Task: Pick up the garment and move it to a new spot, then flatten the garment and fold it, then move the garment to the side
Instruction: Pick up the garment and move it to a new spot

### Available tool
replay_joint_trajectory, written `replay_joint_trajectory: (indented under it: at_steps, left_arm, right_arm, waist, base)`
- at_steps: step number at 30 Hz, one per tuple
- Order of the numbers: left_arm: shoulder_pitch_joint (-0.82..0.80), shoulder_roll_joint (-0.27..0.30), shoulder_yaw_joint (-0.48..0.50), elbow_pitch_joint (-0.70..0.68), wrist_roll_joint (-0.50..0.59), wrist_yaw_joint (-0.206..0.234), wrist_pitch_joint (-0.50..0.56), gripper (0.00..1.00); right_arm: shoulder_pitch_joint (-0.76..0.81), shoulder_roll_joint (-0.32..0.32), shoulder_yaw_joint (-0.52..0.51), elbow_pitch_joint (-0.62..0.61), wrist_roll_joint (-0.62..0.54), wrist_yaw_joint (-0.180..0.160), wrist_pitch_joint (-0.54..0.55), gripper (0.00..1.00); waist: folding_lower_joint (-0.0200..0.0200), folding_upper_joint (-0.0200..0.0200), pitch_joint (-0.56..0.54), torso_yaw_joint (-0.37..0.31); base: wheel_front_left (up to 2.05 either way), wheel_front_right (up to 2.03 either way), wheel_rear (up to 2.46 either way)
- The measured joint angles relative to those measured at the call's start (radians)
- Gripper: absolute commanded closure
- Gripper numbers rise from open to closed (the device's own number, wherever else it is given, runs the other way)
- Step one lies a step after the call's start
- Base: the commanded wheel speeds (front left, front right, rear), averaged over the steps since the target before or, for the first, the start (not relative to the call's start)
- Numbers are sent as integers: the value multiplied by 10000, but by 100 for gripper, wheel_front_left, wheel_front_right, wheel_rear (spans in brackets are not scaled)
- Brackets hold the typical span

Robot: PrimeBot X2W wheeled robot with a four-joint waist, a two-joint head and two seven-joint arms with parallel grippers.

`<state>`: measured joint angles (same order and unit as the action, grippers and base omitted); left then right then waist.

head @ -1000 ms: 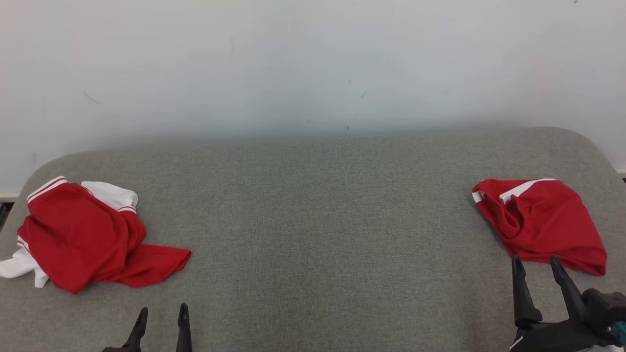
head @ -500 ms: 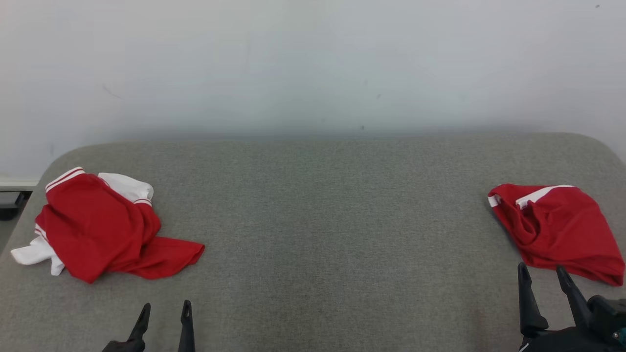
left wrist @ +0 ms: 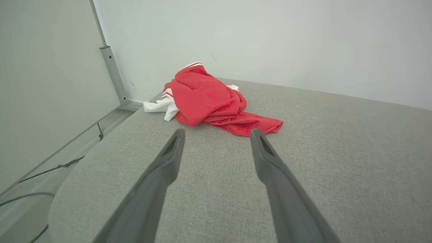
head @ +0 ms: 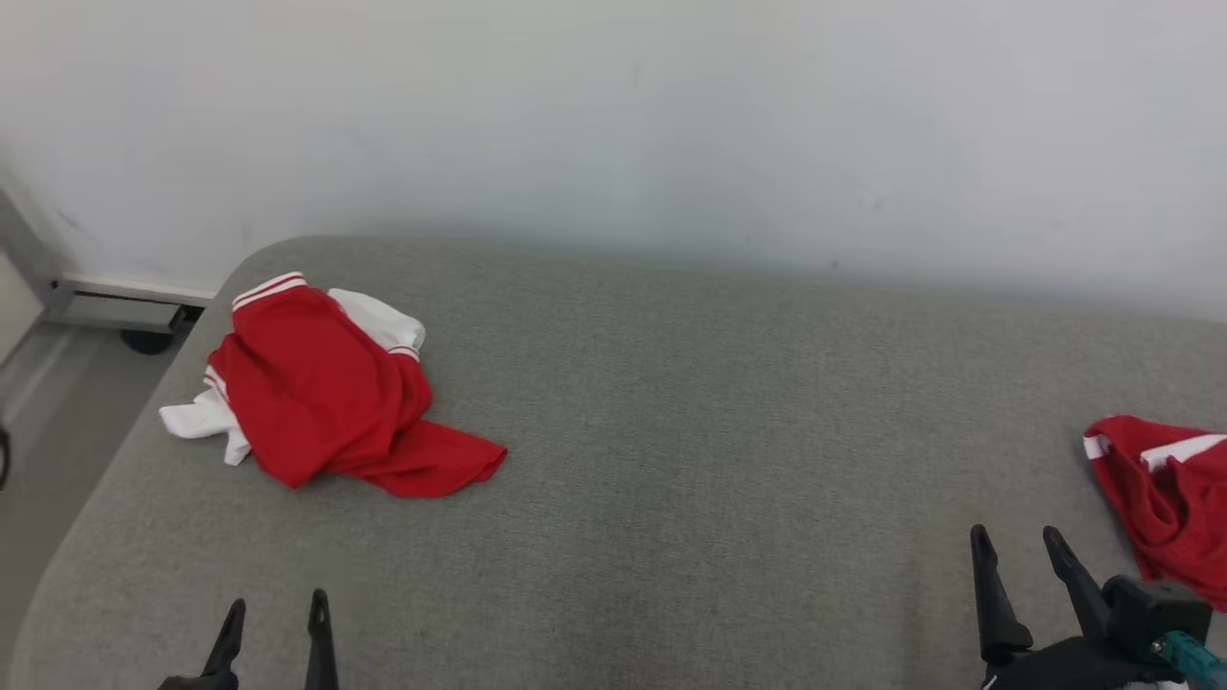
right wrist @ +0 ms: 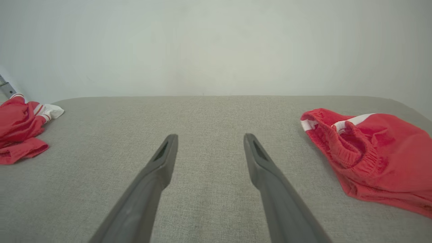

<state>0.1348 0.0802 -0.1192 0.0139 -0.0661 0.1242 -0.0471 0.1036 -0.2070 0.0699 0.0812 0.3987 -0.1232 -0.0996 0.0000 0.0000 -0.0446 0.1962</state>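
Change from a second ago: my head has turned toward my left, so the whole head view has slid right. The cloths lie as they did, and both my pincers are as wide as before.
Floor (head: 57, 422): now in sight at the far left of the head view, with a grey metal post (left wrist: 113, 72) standing where it meets the wall (head: 613, 115).
Red and white top (head: 326, 393): crumpled in a heap near the pad's far left corner. The red body is bunched and folded over itself, and white sleeves poke out at the left and the back. A striped red and white band is at the far end, and one flat red flap spreads toward the middle. My left wrist view has it (left wrist: 209, 99) straight ahead, and my right wrist view (right wrist: 18, 130) has it at the left edge.
Left pincer (head: 276, 602): jaws wide apart, nothing between them, low over the pad's near edge and apart from the top. My wrist view (left wrist: 217, 131) shows the same.
Grey pad (head: 690, 422): a woven surface with rounded corners that carries both cloths.
Right pincer (head: 1014, 532): also spread wide and holding nothing (right wrist: 211, 136), just beside the shorts but not touching them.
Red shorts (head: 1165, 498): rumpled at the pad's right, cut off by the edge of the head view. My right wrist view shows a gathered elastic waist and a white stripe (right wrist: 371, 152).
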Motion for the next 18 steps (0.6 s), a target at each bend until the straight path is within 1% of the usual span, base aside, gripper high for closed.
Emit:
replay_joint_trajectory:
  at_steps: [8, 13, 18]
  left_arm:
    - [466, -27, 470, -341, 169, 0, 117, 0]
    - [466, -40, 493, -571, 309, 0, 173, 0]
    - [463, -107, 744, -667, 309, 0, 174, 0]
  right_arm:
    - [-497, 121, 466, 299, -61, 140, 322, 0]
    - [-607, 182, 587, 226, -82, 178, 426, 0]
    - [-1257, 221, 846, 291, -232, 270, 569, 0]
  waist:
    - [0, -1, -45, 1141]
    - [-1, 0, -20, 1871]
    - [0, 0, 103, 2568]
  base:
    - [0, 0, 0]
    - [0, 0, 0]
    - [0, 0, 0]
